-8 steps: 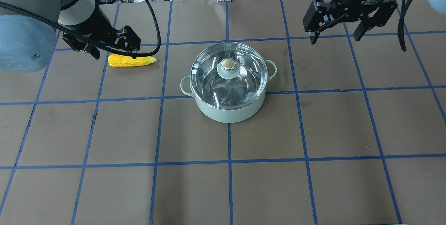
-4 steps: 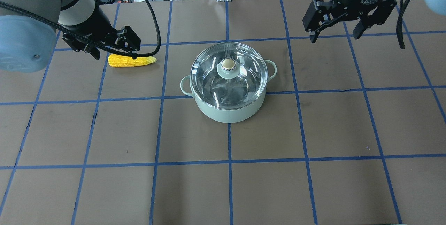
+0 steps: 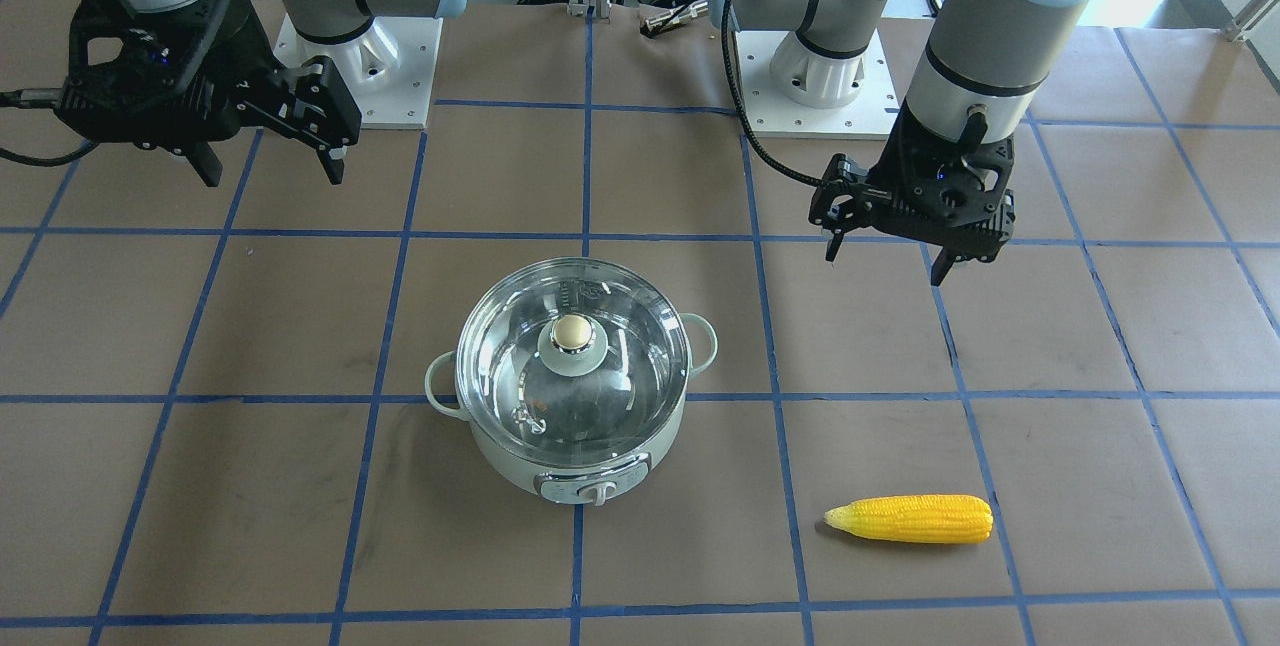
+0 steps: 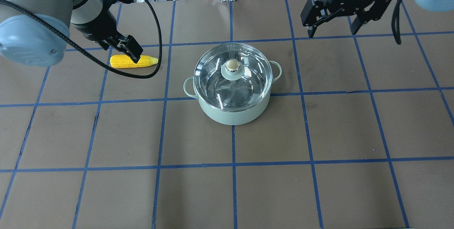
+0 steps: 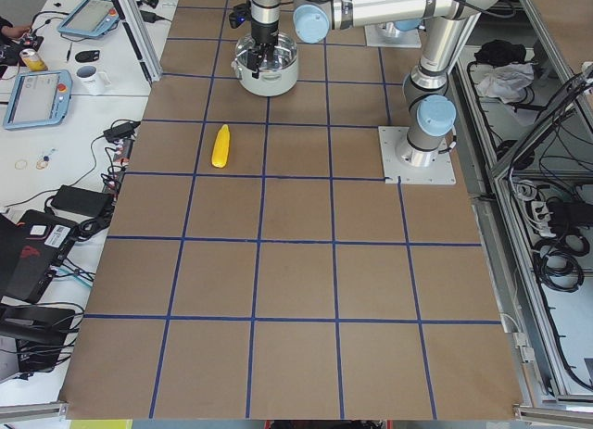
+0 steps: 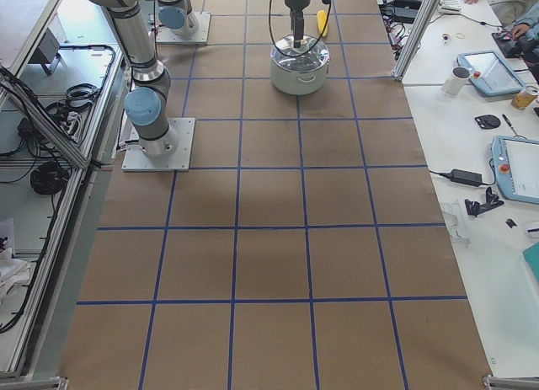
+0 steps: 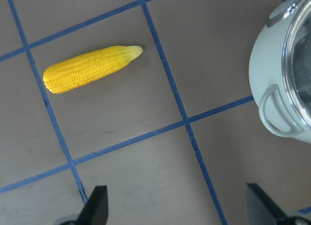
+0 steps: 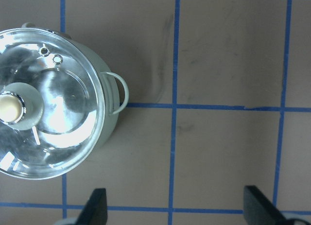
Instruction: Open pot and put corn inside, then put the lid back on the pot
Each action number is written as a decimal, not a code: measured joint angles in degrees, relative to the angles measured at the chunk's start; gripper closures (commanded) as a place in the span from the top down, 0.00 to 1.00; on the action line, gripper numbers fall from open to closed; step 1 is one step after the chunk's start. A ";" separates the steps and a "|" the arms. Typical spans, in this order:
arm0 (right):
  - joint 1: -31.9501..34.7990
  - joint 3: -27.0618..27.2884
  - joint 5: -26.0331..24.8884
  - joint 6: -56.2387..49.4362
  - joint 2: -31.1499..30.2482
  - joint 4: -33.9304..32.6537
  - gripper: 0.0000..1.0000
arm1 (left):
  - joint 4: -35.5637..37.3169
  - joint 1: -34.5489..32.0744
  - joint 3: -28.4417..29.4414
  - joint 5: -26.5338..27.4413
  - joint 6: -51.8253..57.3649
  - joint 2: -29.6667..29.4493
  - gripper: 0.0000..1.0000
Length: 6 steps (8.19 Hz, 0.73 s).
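Just now the left pincer (image 3: 884, 266) has turned at the wrist. A moment back the overhead view showed both its fingers spread; now only one shows there, the other hidden behind its own body. Its jaws stand wide apart with nothing between them. The corn (image 7: 90, 69) lies flat ahead of it, off toward one finger and well clear of both. The pot (image 4: 232, 115) sits to its other side, cut by the edge of the wrist view.

The right pincer (image 4: 332, 32) has shifted a little too, though we cannot tell whether it is rising or reaching out. Its jaws are likewise spread and empty. The lid (image 8: 53, 103) lies ahead of it and to one side, seated on the pot, with its knob (image 4: 232, 65) untouched.

We read this as both pincers lining up, no more. Pot, lid and corn have not moved, so every step is yet to do, and the lid must come off first.

From overhead the left finger overlaps the corn, yet the wrist view shows them apart, and that pincer hangs well above the corn. The right pincer's body is cut off at the top of the overhead view. Both side views are too small to show either pincer's jaws.
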 measured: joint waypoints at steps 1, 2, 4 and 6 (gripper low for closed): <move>1.83 -0.90 0.61 2.46 1.87 -1.94 1.00 | 1.05 0.27 0.21 0.08 8.32 -1.57 1.00; 4.47 -2.16 0.98 5.91 4.19 -3.77 1.00 | 2.79 0.41 0.28 0.13 14.38 -3.21 1.00; 9.58 -3.74 1.81 13.30 9.51 -9.65 1.00 | 7.35 0.47 0.13 0.28 26.86 -6.71 1.00; 13.14 -4.09 3.52 20.15 14.38 -15.73 1.00 | 12.57 0.97 -0.01 0.97 37.91 -10.42 1.00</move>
